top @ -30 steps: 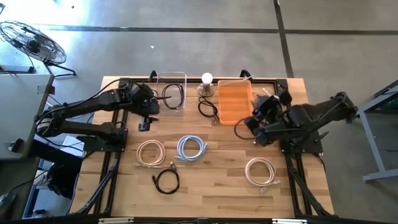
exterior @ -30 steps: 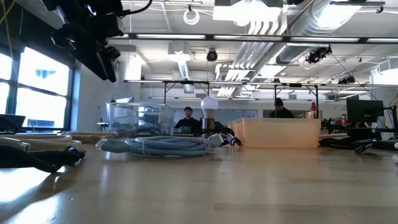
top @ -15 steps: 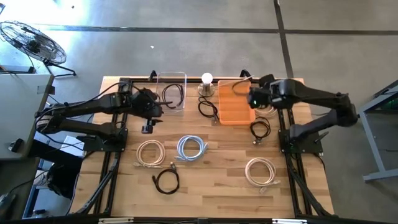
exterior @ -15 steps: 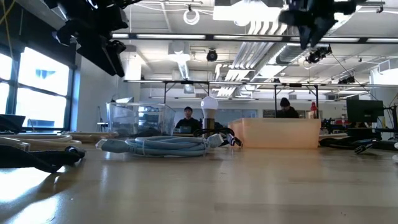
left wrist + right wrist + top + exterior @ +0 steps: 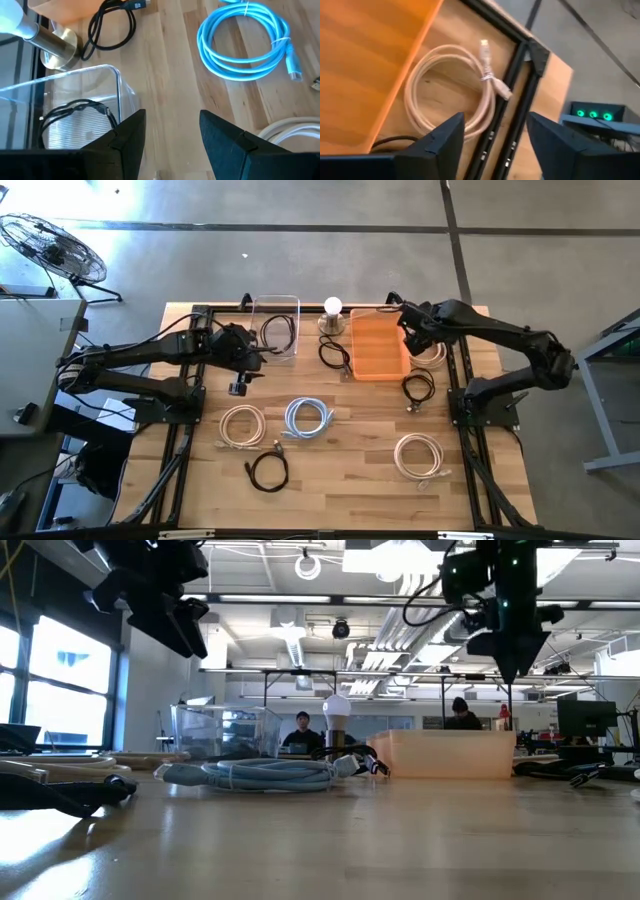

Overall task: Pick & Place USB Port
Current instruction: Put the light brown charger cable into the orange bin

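Cables [image 5: 269, 470] are light and floppy, so you should pinch a coil across its bundled loops; both the left gripper [image 5: 172, 137] and the right gripper [image 5: 495, 145] stand apart, empty.

A: Low view, near ground: wooden tabletop [image 5: 330, 840], pale blue coiled cable [image 5: 255, 774] lying on it, black cable [image 5: 60, 795] at the left edge.

B: Behind that?

A: Clear bin [image 5: 224, 731], a white bulb [image 5: 336, 711] on its stand, orange bin [image 5: 450, 753]. Left end effector [image 5: 165, 605] hangs upper left; right end effector [image 5: 505, 610] hangs above the orange bin. Two people far back.
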